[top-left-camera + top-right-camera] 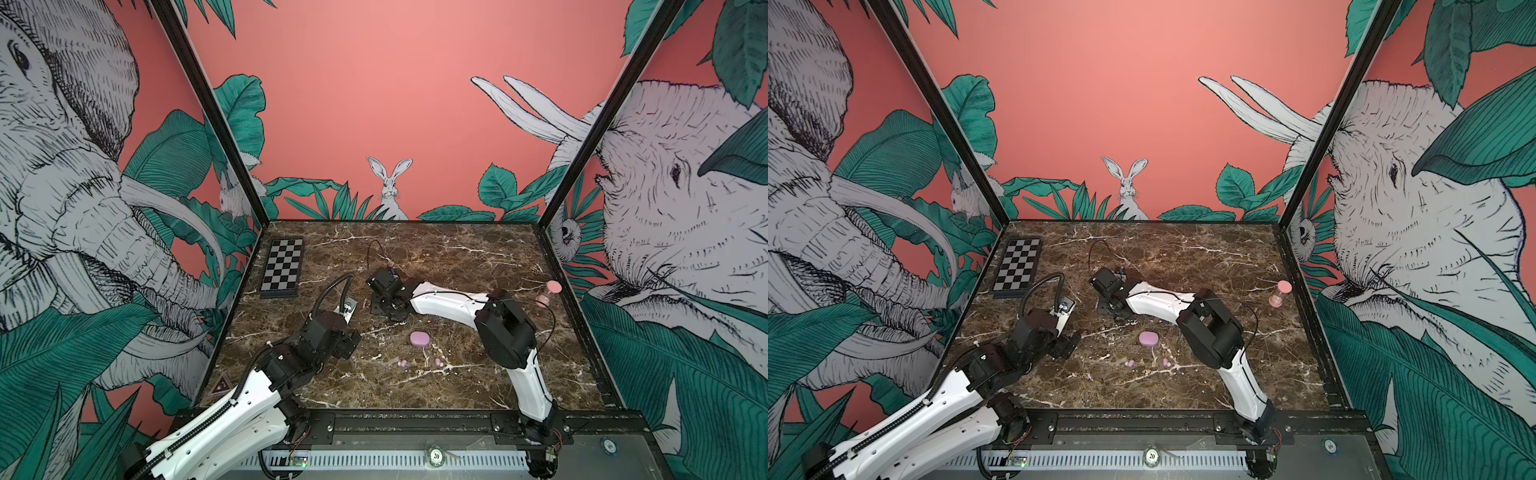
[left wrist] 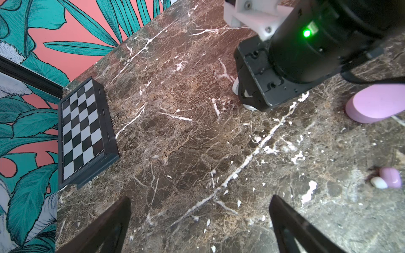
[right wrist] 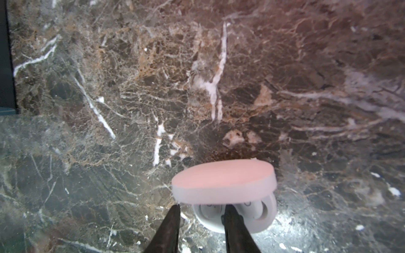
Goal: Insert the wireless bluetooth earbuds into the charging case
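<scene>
Gripping state, right gripper (image 3: pixel 202 219): fingers partly apart, pinching nothing; one fingertip overlaps the base of the white case (image 3: pixel 223 181), the other stands clear beside it.
State of left gripper (image 2: pixel 201 219): fingers spread wide above the bare marble table (image 2: pixel 197 135), nothing between them.
Place of white case: on the table, lid raised, directly under the right gripper.
Place of white earbuds (image 3: pixel 252 209): two pale, blurred rounded shapes seated in the open case.
Place of lilac case (image 1: pixel 419 338): closed, flat, nearer the front edge.
Place of lilac earbuds (image 1: pixel 402 363) (image 1: pixel 438 362): loose on the table just in front of the lilac case, apart from each other.
Place of chessboard (image 1: pixel 282 266): far left, well apart.
</scene>
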